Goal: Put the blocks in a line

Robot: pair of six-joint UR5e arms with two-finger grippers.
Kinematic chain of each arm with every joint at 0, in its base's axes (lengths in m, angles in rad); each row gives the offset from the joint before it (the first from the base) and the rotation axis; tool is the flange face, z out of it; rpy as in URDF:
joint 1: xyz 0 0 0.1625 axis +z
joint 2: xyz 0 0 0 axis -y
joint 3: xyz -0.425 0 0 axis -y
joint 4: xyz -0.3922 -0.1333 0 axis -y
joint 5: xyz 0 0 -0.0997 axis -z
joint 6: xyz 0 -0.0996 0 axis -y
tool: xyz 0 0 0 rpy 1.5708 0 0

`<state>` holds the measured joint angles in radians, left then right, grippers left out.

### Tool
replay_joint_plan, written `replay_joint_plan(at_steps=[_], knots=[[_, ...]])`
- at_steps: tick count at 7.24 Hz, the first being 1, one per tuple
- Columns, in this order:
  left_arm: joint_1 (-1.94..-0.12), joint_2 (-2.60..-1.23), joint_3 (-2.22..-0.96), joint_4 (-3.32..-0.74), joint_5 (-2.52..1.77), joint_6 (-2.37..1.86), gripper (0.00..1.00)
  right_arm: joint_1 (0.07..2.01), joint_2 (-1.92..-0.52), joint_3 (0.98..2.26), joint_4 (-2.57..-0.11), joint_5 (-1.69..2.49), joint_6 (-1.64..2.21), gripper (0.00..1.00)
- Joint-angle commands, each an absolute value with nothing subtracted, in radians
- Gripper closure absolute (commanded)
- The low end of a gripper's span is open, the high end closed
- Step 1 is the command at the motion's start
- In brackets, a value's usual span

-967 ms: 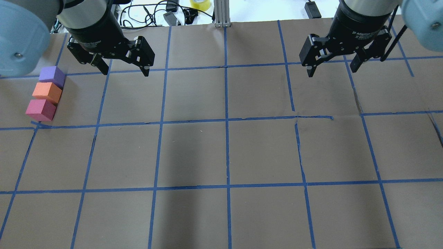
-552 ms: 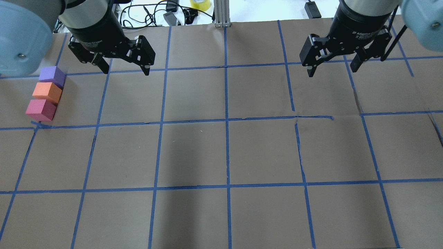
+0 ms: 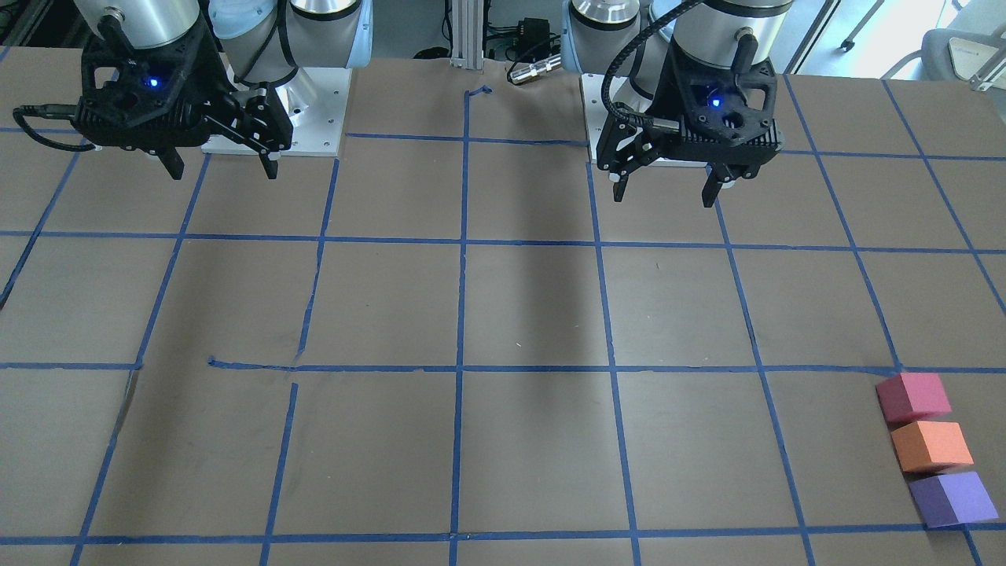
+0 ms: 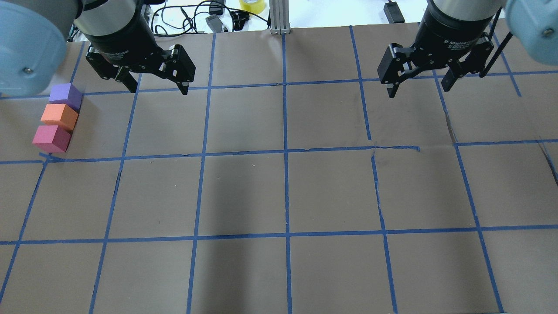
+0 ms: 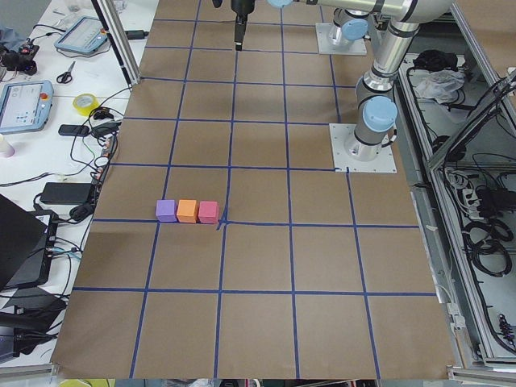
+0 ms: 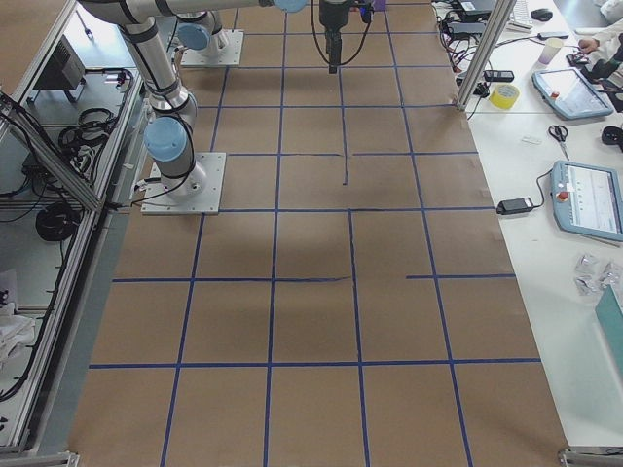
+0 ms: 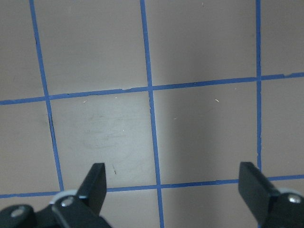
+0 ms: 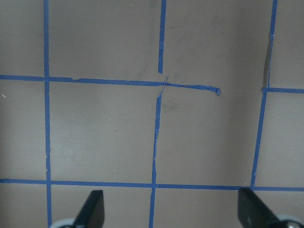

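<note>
Three small foam cubes stand touching in a straight row at the table's far left: the purple block (image 4: 65, 96), the orange block (image 4: 59, 116) and the pinkish-red block (image 4: 51, 138). They also show in the front view, pinkish-red (image 3: 913, 396), orange (image 3: 932, 446), purple (image 3: 952, 498), and in the left side view (image 5: 187, 211). My left gripper (image 4: 158, 89) is open and empty, raised to the right of the row and apart from it. My right gripper (image 4: 420, 85) is open and empty over the far right of the table. Neither wrist view shows a block.
The table (image 4: 279, 187) is brown paper with a blue tape grid, torn in places near the middle right. Cables and a yellow tape roll (image 4: 252, 5) lie beyond the far edge. Tablets and tools sit on the side benches (image 6: 584, 195).
The left gripper has not moved. The blocks and the right gripper have not moved.
</note>
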<state>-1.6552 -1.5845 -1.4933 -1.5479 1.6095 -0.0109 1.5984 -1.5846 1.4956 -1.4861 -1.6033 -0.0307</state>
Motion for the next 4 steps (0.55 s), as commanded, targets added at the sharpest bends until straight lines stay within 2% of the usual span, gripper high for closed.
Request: replay_joint_plan(at_steps=[1,4], knots=[[-1.655,-1.585,-1.494,-1.549,1.609,-0.012,0.0,1.598,-1.585,1.496,-1.486,-1.606,-0.031,0.0],[-1.655,-1.586,-1.494,-1.549,1.608,-0.012,0.0,1.598,-1.585,1.496,-1.486,-1.608,-0.037,0.0]])
